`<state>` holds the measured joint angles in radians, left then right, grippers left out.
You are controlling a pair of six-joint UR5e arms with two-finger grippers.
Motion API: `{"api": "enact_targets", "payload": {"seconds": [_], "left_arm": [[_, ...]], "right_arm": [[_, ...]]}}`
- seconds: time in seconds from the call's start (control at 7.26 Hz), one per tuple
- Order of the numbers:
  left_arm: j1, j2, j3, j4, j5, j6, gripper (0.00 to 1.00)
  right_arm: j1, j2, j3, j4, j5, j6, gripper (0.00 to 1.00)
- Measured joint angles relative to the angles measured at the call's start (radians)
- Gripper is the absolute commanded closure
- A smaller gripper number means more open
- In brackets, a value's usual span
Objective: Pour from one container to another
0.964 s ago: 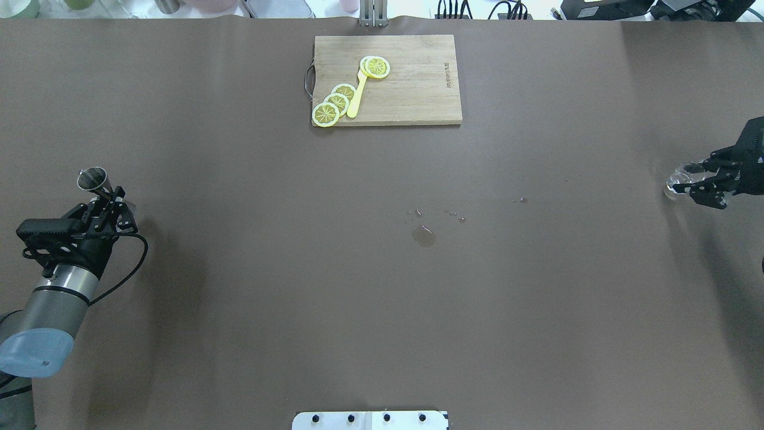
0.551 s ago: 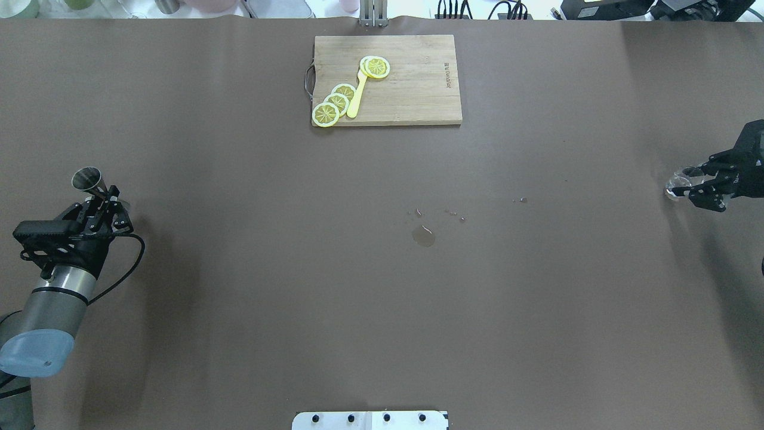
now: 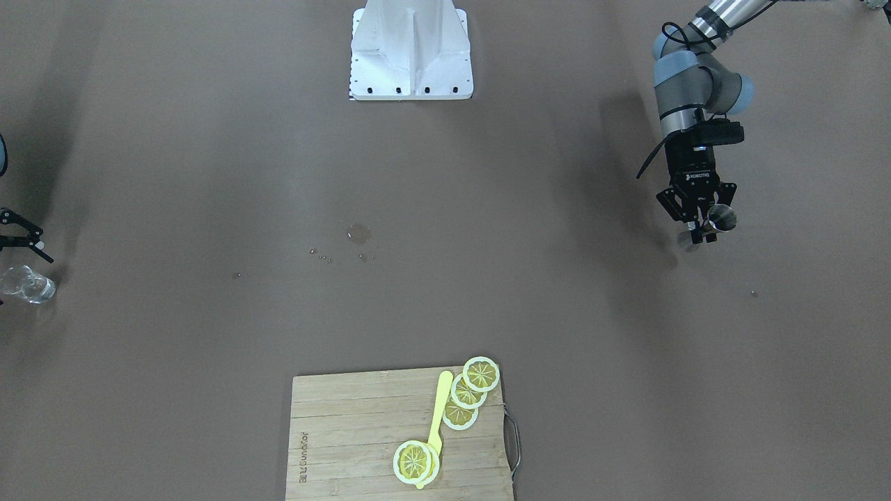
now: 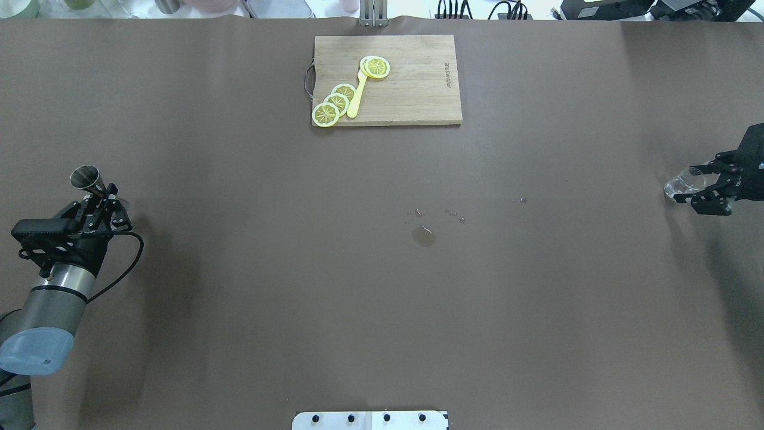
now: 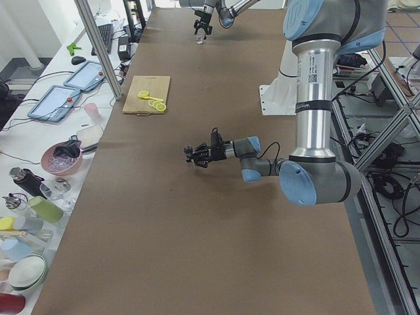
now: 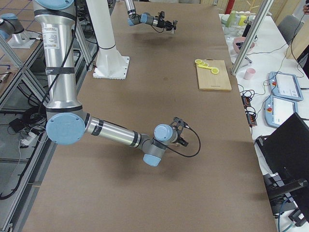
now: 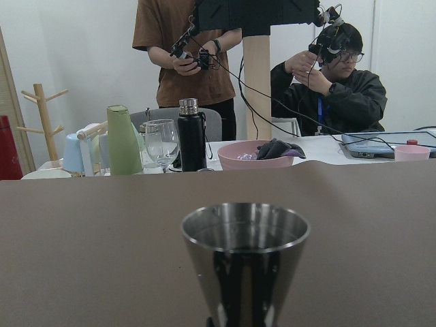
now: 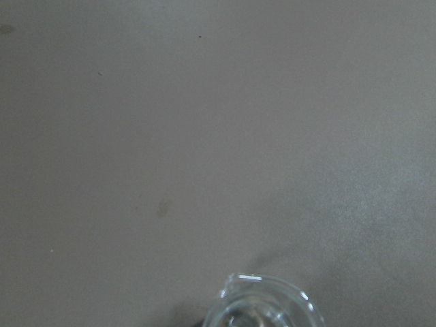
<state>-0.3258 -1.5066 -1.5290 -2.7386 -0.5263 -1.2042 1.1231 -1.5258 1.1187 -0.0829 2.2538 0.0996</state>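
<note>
The silver metal jigger (image 4: 84, 177) is at the table's far left, upright in the left wrist view (image 7: 244, 262). My left gripper (image 4: 110, 193) is shut on the jigger's narrow waist. The front-facing view shows the jigger (image 3: 721, 220) at the fingertips of that gripper (image 3: 704, 228). The clear glass cup (image 4: 680, 184) sits on the table at the far right, between the spread fingers of my open right gripper (image 4: 686, 184). No finger visibly presses on it. In the right wrist view the cup's rim (image 8: 266, 300) shows at the bottom edge and no fingers appear.
A wooden cutting board (image 4: 412, 89) with lemon slices (image 4: 334, 103) and a yellow utensil lies at the far middle. A small puddle (image 4: 423, 236) and drops mark the table's centre. The robot's white base plate (image 4: 370, 420) is at the near edge.
My left gripper has held the jigger almost still. My right gripper has barely moved, but its fingers stand wider around the cup.
</note>
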Motion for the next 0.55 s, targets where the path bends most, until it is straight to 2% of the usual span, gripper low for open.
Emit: {"api": "enact_targets", "payload": {"seconds": [0.55], "left_arm": [[0.003,-0.015,0.032,0.003,-0.003,0.000,1.00]], "right_arm": [[0.020,-0.030,0.014,0.001,0.091,0.096,0.00]]}}
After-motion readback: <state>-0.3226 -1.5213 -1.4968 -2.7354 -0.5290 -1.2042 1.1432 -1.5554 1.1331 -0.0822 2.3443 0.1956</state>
